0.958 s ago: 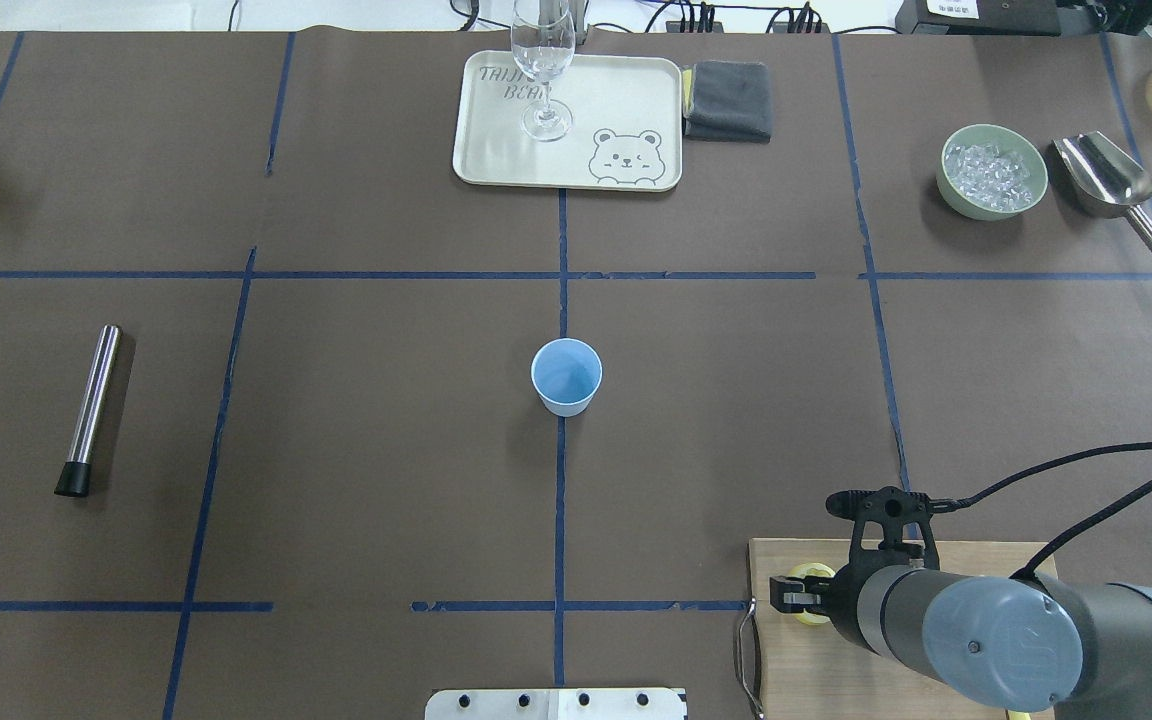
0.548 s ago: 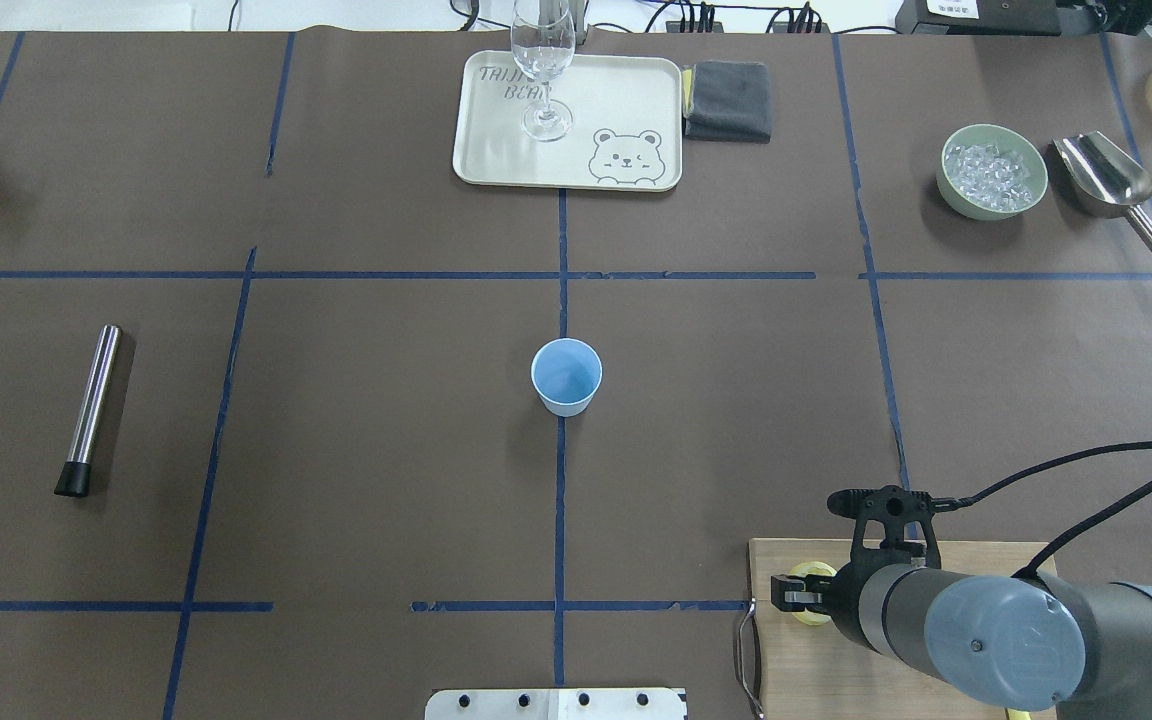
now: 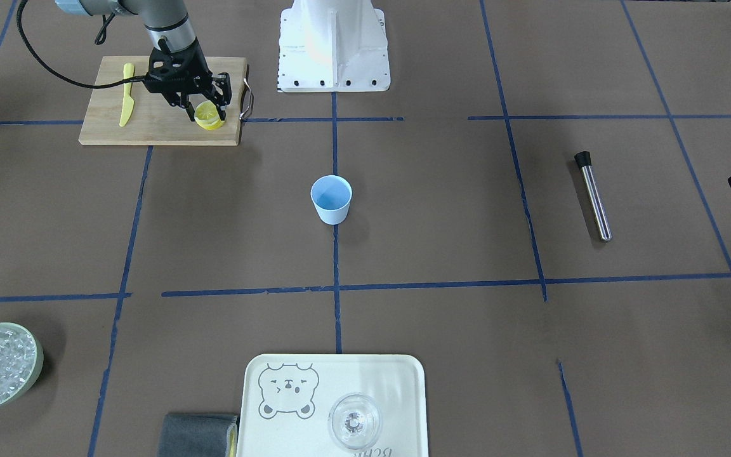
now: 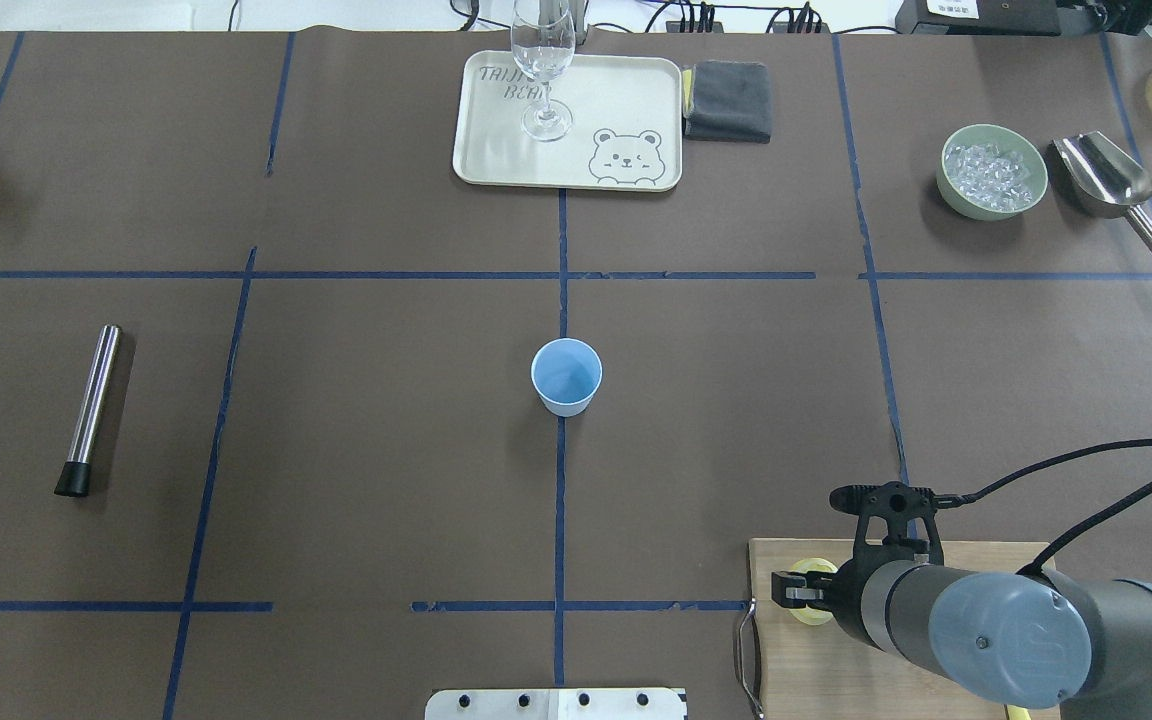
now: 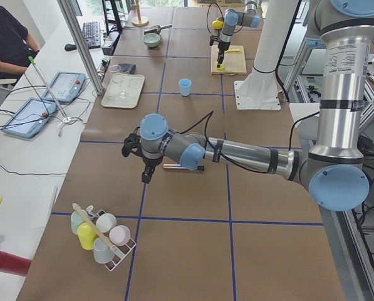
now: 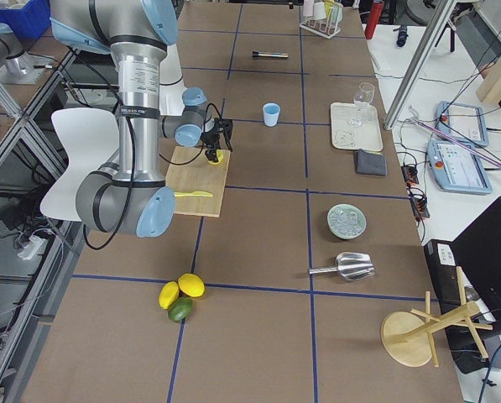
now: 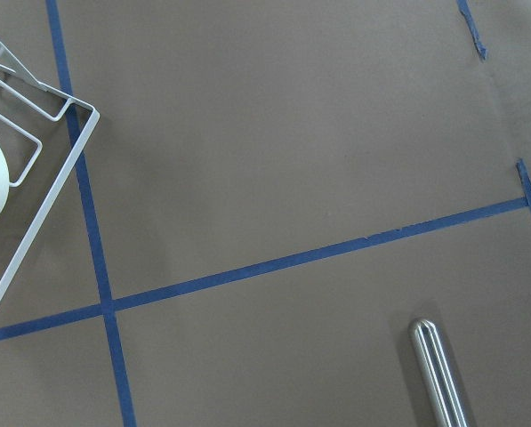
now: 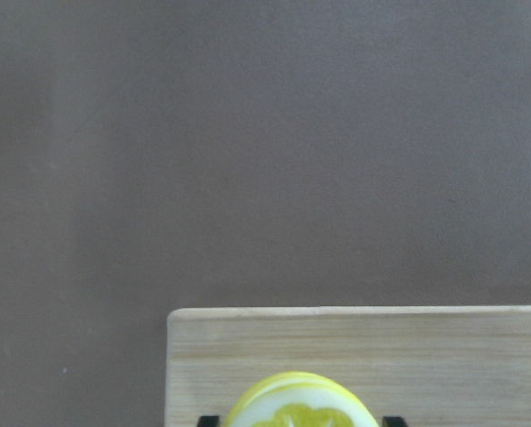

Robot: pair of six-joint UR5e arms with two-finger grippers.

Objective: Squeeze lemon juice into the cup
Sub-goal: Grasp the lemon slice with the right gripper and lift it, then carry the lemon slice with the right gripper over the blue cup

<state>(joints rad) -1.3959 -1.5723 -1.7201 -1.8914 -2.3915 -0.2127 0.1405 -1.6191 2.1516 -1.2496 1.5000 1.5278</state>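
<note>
On the wooden board (image 3: pixel 150 127), at its end nearest the cup (image 3: pixel 331 198), lies the lemon (image 3: pixel 209 117), its cut face up. The right gripper (image 3: pixel 205 109) is lowered over it with a finger on each side. In the right wrist view the dark fingertips (image 8: pixel 209 420) sit just beside the lemon's edges. I cannot tell whether they press on the fruit or merely bracket it. A yellow knife (image 3: pixel 126 95) lies at the board's other end, well apart from the lemon.

The cup stands upright in the middle of the surface (image 4: pixel 386 450), on a blue tape line, mouth open and well apart from the board.

The left gripper (image 5: pixel 146 177) hangs over the surface near a steel rod (image 4: pixel 91 410). Its fingers are wide open and hold nothing.
</note>
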